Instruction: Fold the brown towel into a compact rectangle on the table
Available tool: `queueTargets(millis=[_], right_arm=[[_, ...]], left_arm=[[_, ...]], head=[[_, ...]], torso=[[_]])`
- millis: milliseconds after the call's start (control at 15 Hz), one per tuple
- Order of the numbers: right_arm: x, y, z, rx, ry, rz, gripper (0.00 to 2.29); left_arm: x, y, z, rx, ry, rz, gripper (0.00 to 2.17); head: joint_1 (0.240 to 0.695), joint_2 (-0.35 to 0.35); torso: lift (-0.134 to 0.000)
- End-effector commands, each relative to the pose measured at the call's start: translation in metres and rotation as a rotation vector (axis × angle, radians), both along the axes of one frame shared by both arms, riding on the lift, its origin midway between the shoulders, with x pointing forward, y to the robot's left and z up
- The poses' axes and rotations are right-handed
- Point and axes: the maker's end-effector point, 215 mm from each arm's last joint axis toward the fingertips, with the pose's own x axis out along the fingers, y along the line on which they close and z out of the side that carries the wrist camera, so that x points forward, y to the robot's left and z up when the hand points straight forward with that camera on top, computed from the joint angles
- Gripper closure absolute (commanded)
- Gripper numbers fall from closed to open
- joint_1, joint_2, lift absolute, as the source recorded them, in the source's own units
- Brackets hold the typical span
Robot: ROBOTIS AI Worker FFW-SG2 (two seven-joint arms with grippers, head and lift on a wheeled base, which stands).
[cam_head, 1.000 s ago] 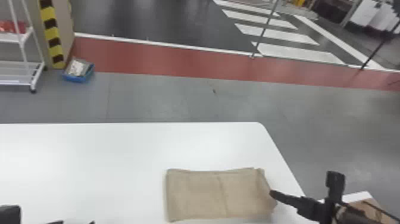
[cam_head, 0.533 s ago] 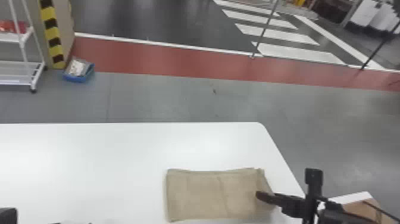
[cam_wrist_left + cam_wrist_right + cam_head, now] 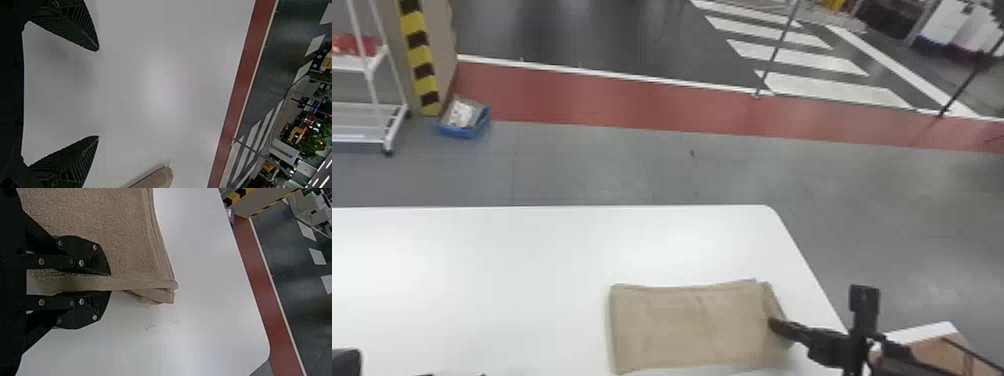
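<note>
White wire shelf cart [image 3: 369, 107]: on the floor beyond the counter.
Left hand [image 3: 453, 374]: released, its two fingers spread wide above the counter.
Blue bin [image 3: 463, 131]: on the floor, near the cart.
White counter [image 3: 482, 265]: carries the towel near its right-hand end.
Brown towel [image 3: 677, 327]: folded in layers into a rough rectangle, lying flat.
Right hand [image 3: 771, 325]: clenched on the towel's right edge, one finger either side.

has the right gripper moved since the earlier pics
Yes, the right gripper has moved left, farther in from the right edge of the table.
</note>
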Motion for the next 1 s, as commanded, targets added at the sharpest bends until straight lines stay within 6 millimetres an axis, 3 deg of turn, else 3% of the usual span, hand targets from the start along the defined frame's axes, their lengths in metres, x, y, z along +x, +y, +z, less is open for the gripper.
queueTargets(millis=[0, 333, 467, 600, 667, 800, 867, 933], right_arm=[[-0.001, -0.019, 0.021, 0.036, -0.06, -0.052, 1.8], [-0.011, -0.048, 0.068, 0.098, -0.112, -0.122, 1.8], [-0.006, -0.036, 0.063, 0.07, -0.088, -0.074, 1.8], [-0.005, -0.031, 0.044, 0.032, -0.062, -0.047, 1.79], [-0.006, -0.032, 0.04, 0.014, -0.05, -0.04, 1.59], [-0.009, -0.036, 0.039, 0.001, -0.044, -0.036, 0.36], [-0.013, -0.04, 0.036, -0.011, -0.026, -0.036, 0.12], [-0.016, -0.044, 0.034, -0.021, -0.019, -0.039, 0.11]], left_arm=[[0.0, 0.002, 0.0, 0.003, 0.0, 0.0, 0.09], [0.002, 0.003, 0.0, 0.004, -0.002, 0.001, 0.09], [0.003, 0.0, 0.001, 0.002, -0.003, -0.001, 0.09], [0.003, -0.001, 0.0, -0.001, -0.005, -0.002, 0.09], [0.004, 0.0, 0.001, 0.001, -0.006, 0.001, 0.09], [0.003, 0.002, -0.002, 0.004, 0.0, 0.003, 0.09], [0.004, 0.003, -0.003, 0.007, 0.0, 0.004, 0.09], [0.004, 0.003, -0.003, 0.006, 0.0, 0.003, 0.09]], head=[[0.695, -0.35], [0.695, -0.35], [0.695, -0.35], [0.695, -0.35], [0.695, -0.35], [0.695, -0.35], [0.695, -0.35], [0.695, -0.35]], torso=[[0.0], [0.0], [0.0], [0.0], [0.0], [0.0], [0.0], [0.0]])
